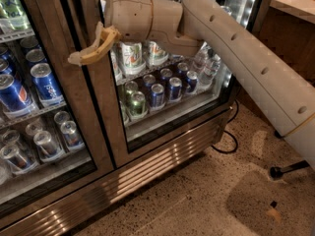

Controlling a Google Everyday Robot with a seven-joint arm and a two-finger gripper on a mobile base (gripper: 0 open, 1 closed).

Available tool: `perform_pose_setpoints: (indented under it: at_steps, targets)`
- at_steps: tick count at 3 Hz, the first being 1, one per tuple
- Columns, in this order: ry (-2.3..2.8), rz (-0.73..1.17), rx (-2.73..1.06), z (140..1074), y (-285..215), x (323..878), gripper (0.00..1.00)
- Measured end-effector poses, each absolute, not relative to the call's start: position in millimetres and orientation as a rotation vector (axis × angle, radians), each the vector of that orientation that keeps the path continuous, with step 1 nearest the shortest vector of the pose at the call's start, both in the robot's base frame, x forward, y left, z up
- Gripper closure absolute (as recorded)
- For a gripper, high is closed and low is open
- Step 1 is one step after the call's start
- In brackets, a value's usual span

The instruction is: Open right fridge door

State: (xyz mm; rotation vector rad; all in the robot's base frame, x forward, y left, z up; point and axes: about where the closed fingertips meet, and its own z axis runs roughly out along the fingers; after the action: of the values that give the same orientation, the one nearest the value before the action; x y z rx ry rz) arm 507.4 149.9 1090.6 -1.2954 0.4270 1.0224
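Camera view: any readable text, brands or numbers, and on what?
"pepsi": blue can behind the left door, lettering sideways.
White-green cans behind the right fridge door: labels too blurred.
Gripper, in front of the frames where the doors meet: no text.

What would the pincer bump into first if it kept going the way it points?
Probably the left door's steel frame, just beyond the pincer, which sits before the seam beside the right fridge door; depth is unclear.
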Motion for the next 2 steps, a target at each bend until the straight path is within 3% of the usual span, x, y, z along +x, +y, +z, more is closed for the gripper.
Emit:
perform_pose_setpoints:
  at_steps: [2]
  targets:
    - [0.432, 1.039, -1.282, 1091.3, 151.9, 506.1, 0.0]
